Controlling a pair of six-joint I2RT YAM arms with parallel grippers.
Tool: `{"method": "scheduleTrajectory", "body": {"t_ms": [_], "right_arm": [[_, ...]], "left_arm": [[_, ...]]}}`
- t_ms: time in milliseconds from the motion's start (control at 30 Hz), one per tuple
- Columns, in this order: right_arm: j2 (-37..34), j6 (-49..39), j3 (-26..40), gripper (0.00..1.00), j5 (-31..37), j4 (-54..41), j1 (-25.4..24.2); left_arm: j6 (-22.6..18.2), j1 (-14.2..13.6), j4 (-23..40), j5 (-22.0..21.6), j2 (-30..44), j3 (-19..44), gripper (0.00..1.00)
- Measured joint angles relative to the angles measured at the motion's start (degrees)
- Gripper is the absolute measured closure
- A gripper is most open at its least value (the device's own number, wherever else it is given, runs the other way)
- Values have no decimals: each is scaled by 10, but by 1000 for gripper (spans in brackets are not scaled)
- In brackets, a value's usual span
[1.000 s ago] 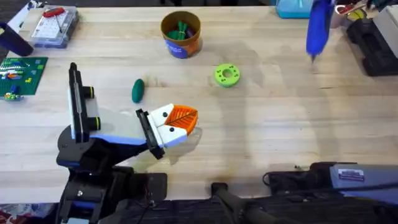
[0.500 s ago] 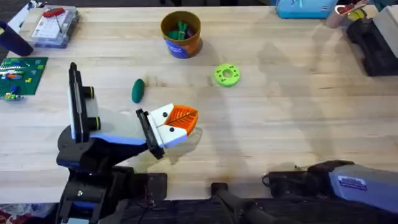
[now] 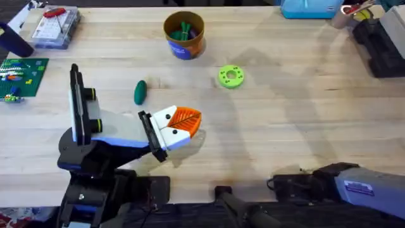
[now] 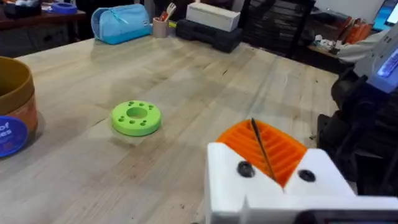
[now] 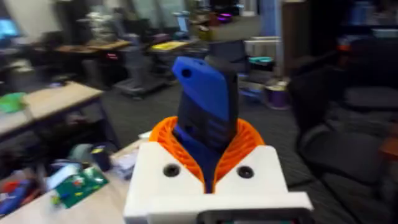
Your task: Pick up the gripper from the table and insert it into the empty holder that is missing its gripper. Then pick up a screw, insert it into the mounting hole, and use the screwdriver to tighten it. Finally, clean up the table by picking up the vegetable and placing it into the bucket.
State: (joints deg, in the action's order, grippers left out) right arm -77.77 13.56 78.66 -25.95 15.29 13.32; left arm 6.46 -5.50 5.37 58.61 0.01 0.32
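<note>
My left gripper [image 3: 185, 120], white with orange ribbed pads, rests low over the table's near middle, pads pressed together [image 4: 267, 149] with nothing visible between them. The dark green vegetable [image 3: 140, 92] lies on the wood just beyond and to the left of it. Farther back stands the orange-brown bucket [image 3: 184, 35] [image 4: 12, 118], green pieces inside. My right gripper [image 5: 208, 158] is shut on the blue screwdriver [image 5: 205, 118], lifted and facing the room. The right arm [image 3: 354, 185] lies along the near right edge. The gripper to pick up, the holder and the screw are out of view.
A lime green disc with holes [image 3: 231, 76] [image 4: 135, 118] sits at mid-table. A clear box [image 3: 56, 26] and a green board [image 3: 22, 76] are at the far left. A blue pouch [image 3: 310, 7] and black equipment [image 3: 380, 44] stand at the far right.
One second ago the blue screwdriver showed at the overhead view's top right; it has since left that view. The right arm shifted slightly at the near edge. The left arm has stayed still.
</note>
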Motion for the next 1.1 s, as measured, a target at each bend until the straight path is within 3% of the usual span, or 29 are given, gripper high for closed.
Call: {"method": "scheduleTrajectory", "body": {"t_ms": [233, 467, 967, 1100], "right_arm": [[-13, 105, -92, 975, -168, 199, 1], [-13, 169, -105, 975, -285, 239, 38], [-13, 186, -108, 975, -350, 290, 145], [-13, 193, -138, 975, -353, 372, 162]], "left_arm": [[0, 0, 0, -1, 0, 0, 984], [0, 0, 0, -2, 0, 0, 984], [0, 0, 0, -1, 0, 0, 984], [0, 0, 0, -2, 0, 0, 984]]}}
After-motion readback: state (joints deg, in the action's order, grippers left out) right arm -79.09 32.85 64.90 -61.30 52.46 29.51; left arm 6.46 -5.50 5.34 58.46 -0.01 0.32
